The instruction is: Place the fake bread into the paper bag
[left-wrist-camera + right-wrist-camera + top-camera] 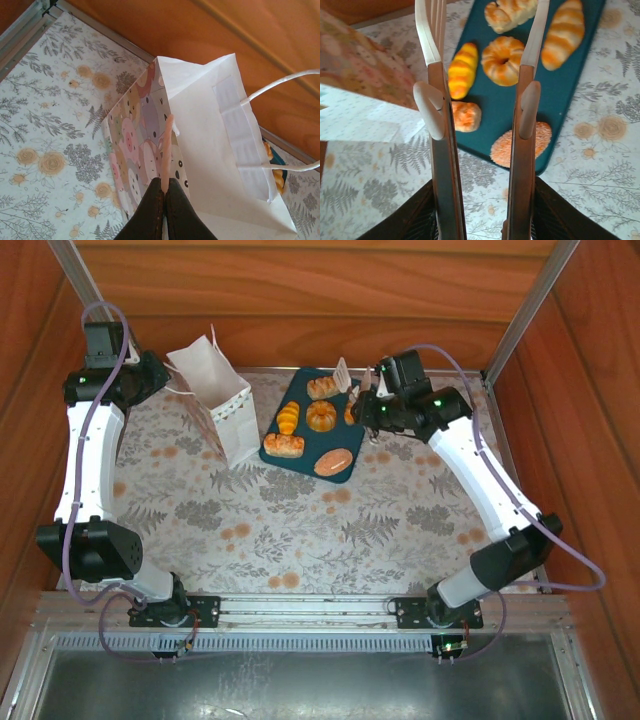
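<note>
Dark, near-black fingers [150, 210] of the left gripper [165, 196] are pressed together, no gap between them. A thin peach strip comes out from between their tips and lies against a corner fold of the paper bag [210, 150]. Whether that strip belongs to the bag cannot be made out. From above, the left gripper [160, 381] sits at the bag's left side, and the contact is hidden by the wrist. The paper bag [215, 390] is on the floral table cover [300, 530], just left of the dark teal tray [300, 462]. Its inside is visible. One loop handle is cut off by the frame in the left wrist view. The right gripper [482, 222] is clamped on the tongs [445, 150], a wooden pair with pale blades. Its own fingers are largely cut off at the frame's lower edge. The tong arms stand apart with nothing between them. From above, the right gripper [368, 406] hangs over the tray's right edge. The fake bread [320, 416] lies on the tray, outside the bag, and six pieces are countable. They are a yellow croissant [462, 70], a ring bun [504, 60], a striped loaf [563, 32], a pull-apart roll [512, 12] cropped at the top, a small bun [467, 116] partly behind one tong arm, and an oval loaf [540, 140] partly behind the other. From above, one piece is half covered by the gripper. The bag's patterned face is a blur in the right wrist view.
</note>
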